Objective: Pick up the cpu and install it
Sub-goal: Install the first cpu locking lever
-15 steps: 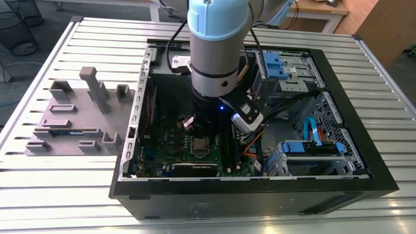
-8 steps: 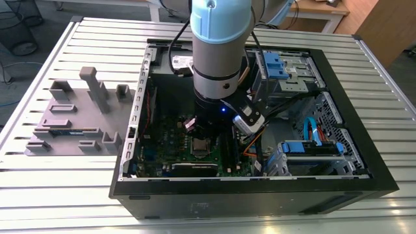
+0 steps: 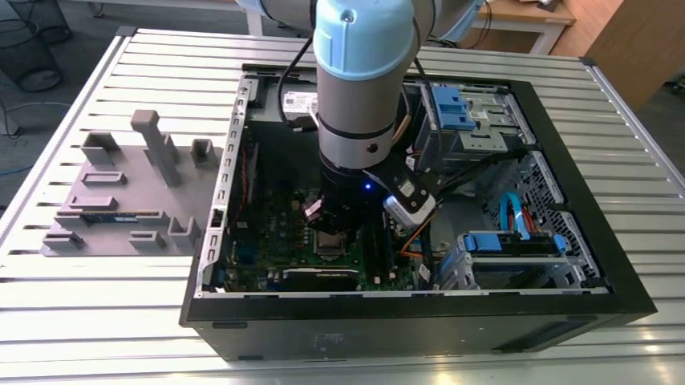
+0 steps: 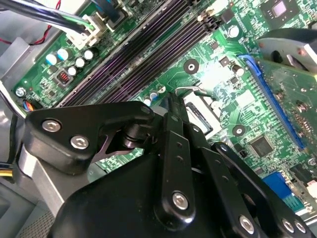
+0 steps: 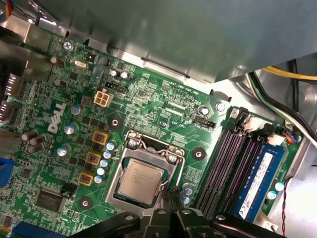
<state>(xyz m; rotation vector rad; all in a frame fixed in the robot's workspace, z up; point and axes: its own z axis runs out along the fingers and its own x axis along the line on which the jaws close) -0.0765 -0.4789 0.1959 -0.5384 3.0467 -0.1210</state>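
The cpu (image 5: 141, 182) lies flat in the metal socket frame (image 5: 144, 176) on the green motherboard (image 5: 163, 111), silver top up, just ahead of the pincer's (image 5: 171, 210) black tips in the first wrist view. The tips reach the frame's near edge beside the chip; whether they touch it I cannot tell, nor how far apart the pincer's fingers stand or whether they hold anything. In the second wrist view the pincer's (image 4: 171, 106) black linkage covers most of the socket, with the socket's wire lever (image 4: 190, 90) showing just past its tip. To one side of the pincer run the long dark memory slots (image 5: 233, 168), one carrying a blue memory stick (image 5: 262, 181). In the exterior view the arm (image 3: 358, 96) reaches straight down into the open computer case (image 3: 599, 265), which lies on the ribbed metal surface (image 3: 96, 313). A grey tray (image 3: 118, 192) sits on the surface well apart from the pincer, outside the case, toward the exterior view's left.
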